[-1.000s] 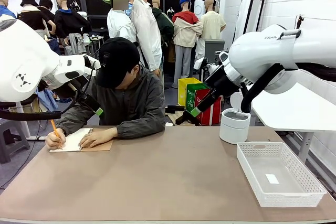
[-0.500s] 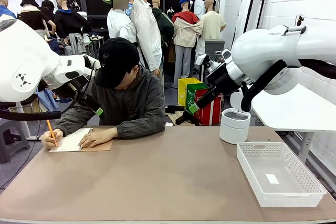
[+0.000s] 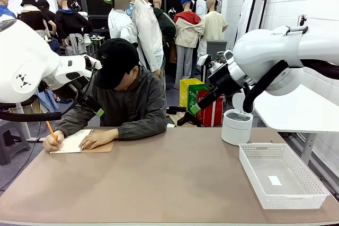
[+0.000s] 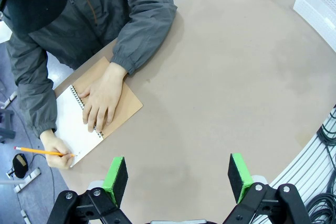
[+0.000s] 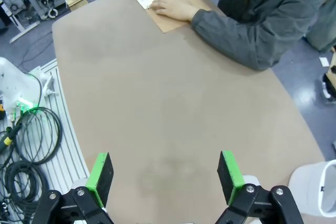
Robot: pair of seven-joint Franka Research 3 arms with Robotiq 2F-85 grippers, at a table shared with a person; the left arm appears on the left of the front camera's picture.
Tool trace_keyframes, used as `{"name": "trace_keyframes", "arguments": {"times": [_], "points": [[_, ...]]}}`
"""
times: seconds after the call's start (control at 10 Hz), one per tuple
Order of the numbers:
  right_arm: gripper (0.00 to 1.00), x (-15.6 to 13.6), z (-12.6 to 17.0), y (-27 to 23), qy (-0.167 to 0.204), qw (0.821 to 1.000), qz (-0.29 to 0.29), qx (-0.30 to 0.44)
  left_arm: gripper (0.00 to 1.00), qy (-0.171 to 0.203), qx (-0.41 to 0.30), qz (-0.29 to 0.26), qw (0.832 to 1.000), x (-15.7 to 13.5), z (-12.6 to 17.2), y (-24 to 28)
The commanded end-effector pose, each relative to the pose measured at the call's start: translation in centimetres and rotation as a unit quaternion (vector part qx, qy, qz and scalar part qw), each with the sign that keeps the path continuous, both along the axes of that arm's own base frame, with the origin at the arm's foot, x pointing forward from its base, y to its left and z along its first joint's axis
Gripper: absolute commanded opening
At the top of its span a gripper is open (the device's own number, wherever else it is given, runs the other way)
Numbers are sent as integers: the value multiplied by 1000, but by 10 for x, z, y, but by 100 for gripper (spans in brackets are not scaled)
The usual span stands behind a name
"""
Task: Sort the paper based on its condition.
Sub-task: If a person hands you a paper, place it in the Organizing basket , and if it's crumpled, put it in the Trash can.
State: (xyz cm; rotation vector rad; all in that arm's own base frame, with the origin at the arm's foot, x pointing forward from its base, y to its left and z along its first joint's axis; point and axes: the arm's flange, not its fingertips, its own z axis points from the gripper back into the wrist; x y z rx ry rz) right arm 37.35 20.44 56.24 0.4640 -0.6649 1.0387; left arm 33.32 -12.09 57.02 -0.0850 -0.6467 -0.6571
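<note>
paper (image 3: 73, 141) sits at mid-left of the front frame, far-left edge of the counter (image 3: 169, 183), as the open white page of a spiral notebook (image 4: 113, 103) with brown cover folded out beside it; person's one hand (image 3: 98, 139) flat on the page by the spiral, other hand (image 3: 53, 142) at the page's outer edge holding an orange pencil (image 3: 51, 129); in the left wrist view the page is at lower left, pencil tip touching its corner; in the right wrist view it's at the top centre; left gripper (image 4: 178, 174) jaws open, nothing between the green pads, hanging above bare counter well apart from the paper; right gripper (image 5: 164, 174) jaws wide open too, empty, over the counter's middle; front view has the left gripper (image 3: 98, 111) up at mid-left near the person's shoulder, right gripper (image 3: 192, 113) raised right of centre; white cylindrical bin (image 3: 236, 126) at the far right edge of the counter; white mesh basket (image 3: 312, 178) at lower right, small white tag (image 3: 274, 180) lying in it.
</note>
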Motion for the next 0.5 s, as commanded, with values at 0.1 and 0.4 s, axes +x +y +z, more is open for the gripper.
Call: {"name": "trace_keyframes", "arguments": {"times": [0.1,0.4], "points": [[100,-1,-1,0,0,1000,2,-2,100,1,0,0,1000,0,0,1],[100,-1,-1,0,0,1000,2,-2,100,1,0,0,1000,0,0,1]]}}
